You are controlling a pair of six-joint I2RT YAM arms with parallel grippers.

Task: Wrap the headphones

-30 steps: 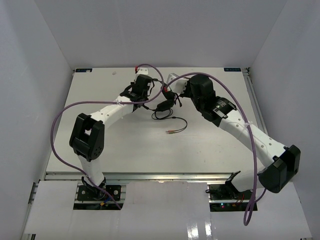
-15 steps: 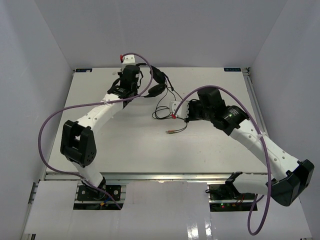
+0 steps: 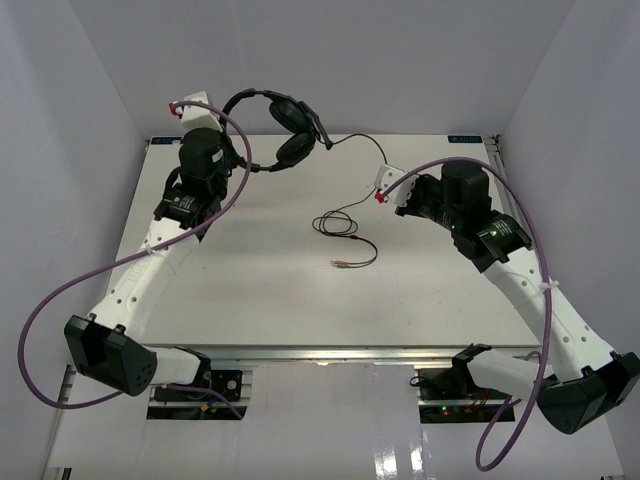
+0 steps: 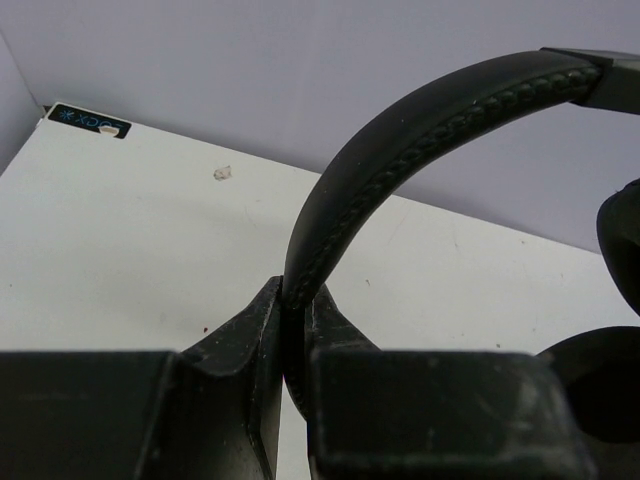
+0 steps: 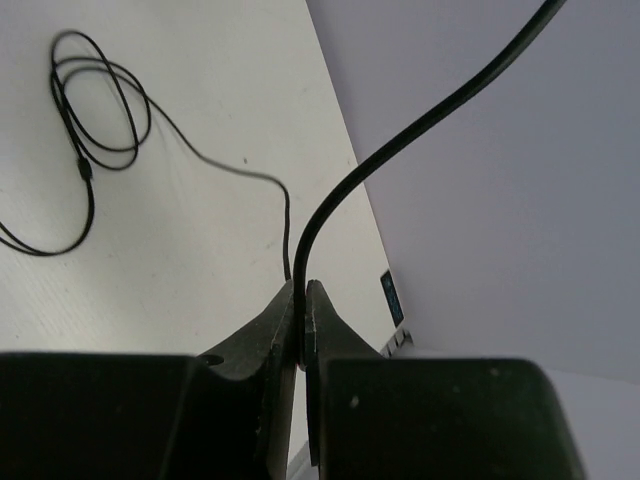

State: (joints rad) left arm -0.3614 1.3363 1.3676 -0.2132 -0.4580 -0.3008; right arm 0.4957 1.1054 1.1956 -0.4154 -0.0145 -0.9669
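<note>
Looking down on a flat white table (image 3: 250,300), both arms stretched out over it. Got the black padded over-ear headphones (image 3: 285,112) hoisted clear of it at the far left, headband clamped tight in the left gripper (image 4: 292,300). Over on the right, pinching the thin black cable (image 5: 420,120) in the right gripper (image 5: 300,295), jaws closed right on it, well apart from the earcups (image 3: 292,150). Strung roughly left-to-right between the two, so probably the right arm's job to feed the slack. Lying loose on the table near that arm: a small coil (image 3: 335,222) and the coloured plugs (image 3: 340,264). The cable enters one earcup at its lower end.
</note>
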